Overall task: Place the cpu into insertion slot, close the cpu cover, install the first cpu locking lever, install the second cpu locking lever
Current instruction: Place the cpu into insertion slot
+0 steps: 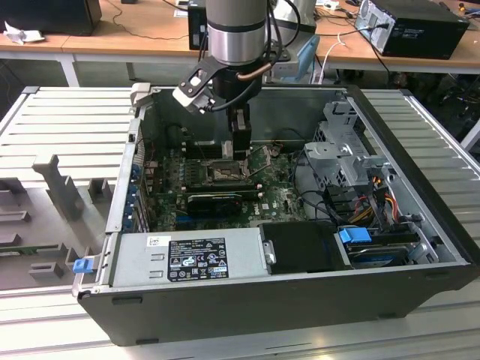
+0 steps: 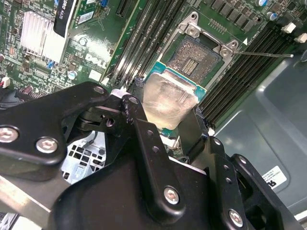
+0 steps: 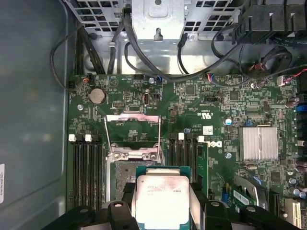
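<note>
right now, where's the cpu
In both wrist views the cpu is held in the end effector, just short of the open insertion slot.

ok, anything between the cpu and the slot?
Nothing. In the second wrist view the cpu, held by the gripper, hangs close by the bare slot; the cover stands open in the first wrist view.

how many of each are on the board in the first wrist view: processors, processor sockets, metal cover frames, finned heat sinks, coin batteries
processor: 1
socket: 1
cover frame: 1
finned heat sink: 1
coin battery: 1
total: 5
</note>
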`<control>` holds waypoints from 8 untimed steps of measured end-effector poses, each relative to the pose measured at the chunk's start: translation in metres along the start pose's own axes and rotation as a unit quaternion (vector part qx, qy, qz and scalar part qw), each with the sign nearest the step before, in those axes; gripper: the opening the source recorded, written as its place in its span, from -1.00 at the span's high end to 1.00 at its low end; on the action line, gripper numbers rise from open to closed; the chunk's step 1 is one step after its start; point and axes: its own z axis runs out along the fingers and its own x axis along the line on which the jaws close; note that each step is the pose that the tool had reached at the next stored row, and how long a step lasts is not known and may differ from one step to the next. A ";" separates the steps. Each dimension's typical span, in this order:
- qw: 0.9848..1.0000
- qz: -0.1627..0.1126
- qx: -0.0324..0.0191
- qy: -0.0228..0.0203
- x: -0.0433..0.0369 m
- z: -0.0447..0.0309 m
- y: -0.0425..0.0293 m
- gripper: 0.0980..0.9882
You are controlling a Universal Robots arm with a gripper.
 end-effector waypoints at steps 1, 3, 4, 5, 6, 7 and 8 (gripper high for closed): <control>1.000 0.000 0.000 0.000 0.0000 0.0006 0.0000 0.03; 1.000 0.000 0.000 0.000 0.0000 0.0019 -0.0001 0.03; 1.000 0.000 0.000 0.000 0.0000 0.0025 -0.0002 0.03; 1.000 0.000 0.000 0.000 -0.0001 0.0031 -0.0002 0.03; 1.000 0.000 0.000 0.000 -0.0001 0.0037 -0.0003 0.03; 1.000 0.000 0.000 0.000 -0.0001 0.0042 -0.0003 0.03; 1.000 0.000 0.000 0.000 -0.0001 0.0048 -0.0004 0.03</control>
